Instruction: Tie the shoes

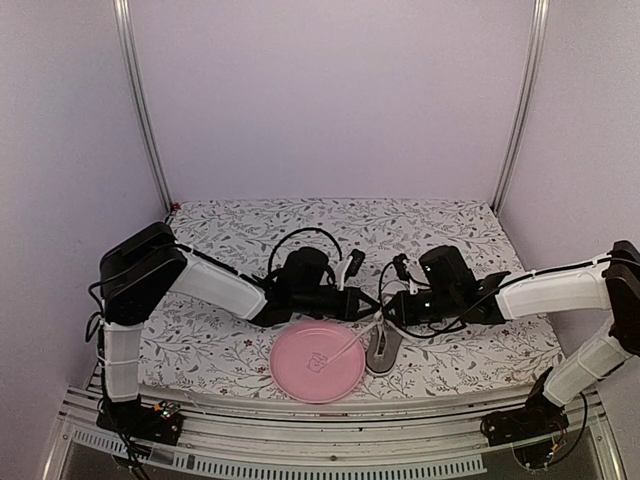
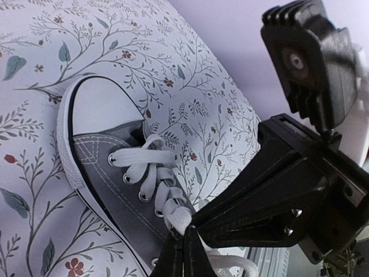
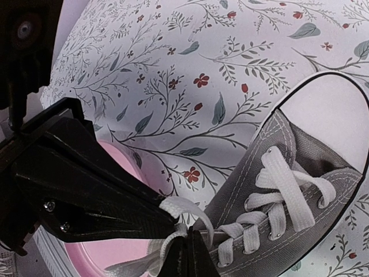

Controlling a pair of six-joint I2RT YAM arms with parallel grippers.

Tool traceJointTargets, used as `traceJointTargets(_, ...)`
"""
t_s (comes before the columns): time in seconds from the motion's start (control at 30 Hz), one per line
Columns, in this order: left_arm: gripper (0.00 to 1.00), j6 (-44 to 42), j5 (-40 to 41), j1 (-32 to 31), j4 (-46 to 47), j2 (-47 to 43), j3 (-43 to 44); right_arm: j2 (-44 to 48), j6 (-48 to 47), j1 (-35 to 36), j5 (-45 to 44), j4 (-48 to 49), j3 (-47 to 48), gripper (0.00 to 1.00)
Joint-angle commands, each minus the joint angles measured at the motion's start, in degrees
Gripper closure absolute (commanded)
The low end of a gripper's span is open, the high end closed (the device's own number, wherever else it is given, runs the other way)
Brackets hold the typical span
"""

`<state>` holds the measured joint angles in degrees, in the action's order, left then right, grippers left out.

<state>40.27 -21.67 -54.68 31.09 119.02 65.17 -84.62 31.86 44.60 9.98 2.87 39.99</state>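
A small grey sneaker (image 1: pixel 384 347) with a white toe cap lies on the flowered cloth, just right of the pink plate. In the left wrist view the shoe (image 2: pixel 109 173) points up-left, its white laces (image 2: pixel 151 176) crossed through the eyelets. My left gripper (image 2: pixel 184 245) is shut on a bunch of lace at the top of the lacing. My right gripper (image 3: pixel 193 248) is shut on a lace loop (image 3: pixel 187 209) over the shoe (image 3: pixel 300 190). Seen from above, the left gripper (image 1: pixel 370 306) and right gripper (image 1: pixel 388 310) meet tip to tip over the shoe's opening.
The pink plate (image 1: pixel 300 375) sits at the near edge of the cloth, with one loose lace end (image 1: pixel 350 347) trailing onto it. The flowered cloth (image 1: pixel 300 225) covers the table back to the wall. Metal rails (image 1: pixel 300 465) run along the front.
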Motion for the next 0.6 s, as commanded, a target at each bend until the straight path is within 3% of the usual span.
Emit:
traceJointTargets(0.0,1.0,-1.1,-1.0,0.8,1.9,1.1,0.2,-0.9,-1.1,1.4,1.0,0.7,1.3,0.98)
traceJointTargets(0.57,1.0,-1.4,-2.1,0.5,3.0,-0.8,-3.4,-1.9,1.2,1.5,-1.8,0.7,-0.6,0.98)
